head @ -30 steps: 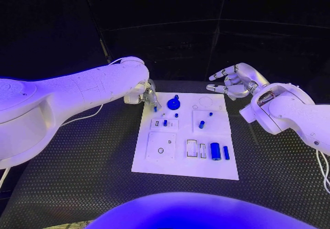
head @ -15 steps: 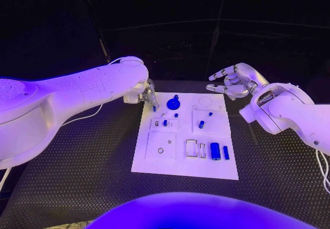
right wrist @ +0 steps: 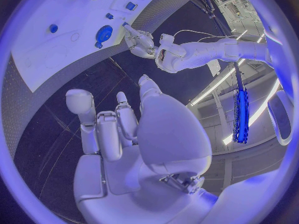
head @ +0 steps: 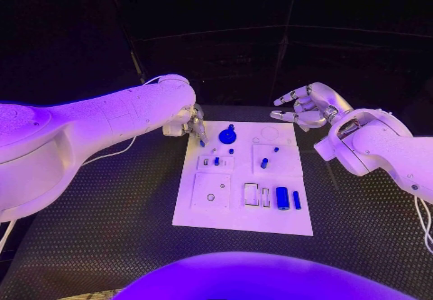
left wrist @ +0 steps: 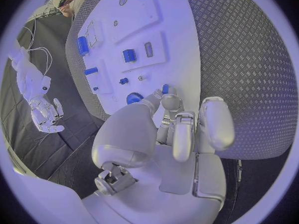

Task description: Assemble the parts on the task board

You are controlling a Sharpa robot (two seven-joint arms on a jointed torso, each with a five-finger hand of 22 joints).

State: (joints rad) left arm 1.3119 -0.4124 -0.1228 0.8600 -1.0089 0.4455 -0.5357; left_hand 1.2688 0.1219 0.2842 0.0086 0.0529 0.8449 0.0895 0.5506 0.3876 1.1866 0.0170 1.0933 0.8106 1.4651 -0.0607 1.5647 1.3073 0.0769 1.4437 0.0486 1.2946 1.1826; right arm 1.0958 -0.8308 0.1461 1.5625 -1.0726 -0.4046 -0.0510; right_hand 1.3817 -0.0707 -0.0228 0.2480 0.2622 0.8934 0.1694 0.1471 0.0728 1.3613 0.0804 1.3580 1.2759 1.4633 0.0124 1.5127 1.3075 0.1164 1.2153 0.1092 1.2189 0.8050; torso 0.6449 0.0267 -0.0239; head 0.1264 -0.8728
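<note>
Black diamond-plate table (head: 108, 237) under purple-blue light, dark room behind. Head view first: white task board (head: 243, 215) dead centre. Blue knob-like part (head: 228, 134) near the board's far edge, a couple of small blue pegs (head: 264, 163) around mid-board, a fat blue cylinder (head: 282, 198) and a slim blue bar (head: 297, 200) lying toward the near right corner beside pale slots. So plenty looking loose and unseated, probably early-to-middle going. Left hand (head: 191, 125) down at the board's far left corner, fingertips at a small blue piece (head: 203, 142) there. Right hand (head: 305, 110) hanging just off the far right corner, fingers spread, holding nothing.

Left wrist view: left hand (left wrist: 177, 129) with fingers curled toward the board's edge, small blue piece (left wrist: 165, 88) right at a fingertip, blue knob (left wrist: 133, 98) just beside. Pinched or only touched? Can't tell.

Right wrist view: right hand (right wrist: 124, 129) spread and bare above dark floor, board (right wrist: 37, 59) beyond it.
</note>
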